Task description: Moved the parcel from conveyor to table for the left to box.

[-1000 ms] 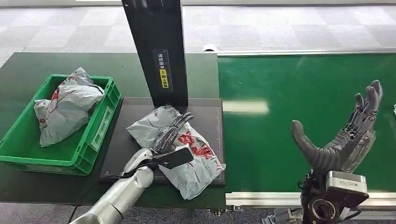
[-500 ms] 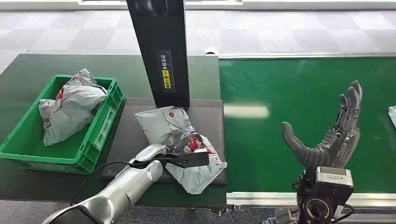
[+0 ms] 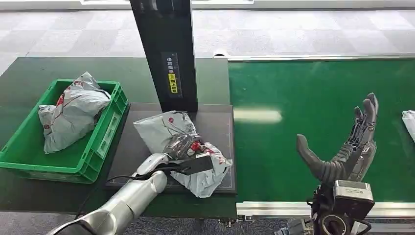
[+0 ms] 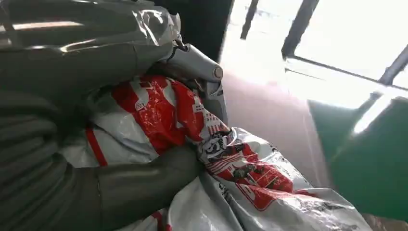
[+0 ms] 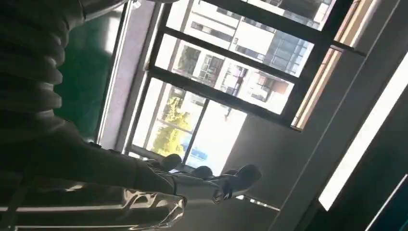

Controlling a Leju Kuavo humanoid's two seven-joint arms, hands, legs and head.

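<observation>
Left hand (image 3: 182,147) has apparently closed on the crumpled parcel (image 3: 195,169).

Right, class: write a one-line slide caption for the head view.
Left hand grips the grey parcel on the dark mat; right hand open above the green conveyor.

Your left arm (image 3: 125,203) is smooth silver with a thin black cable. Both robot hands are dark grey; the right robot hand (image 3: 348,152) sits on a grey block.
</observation>
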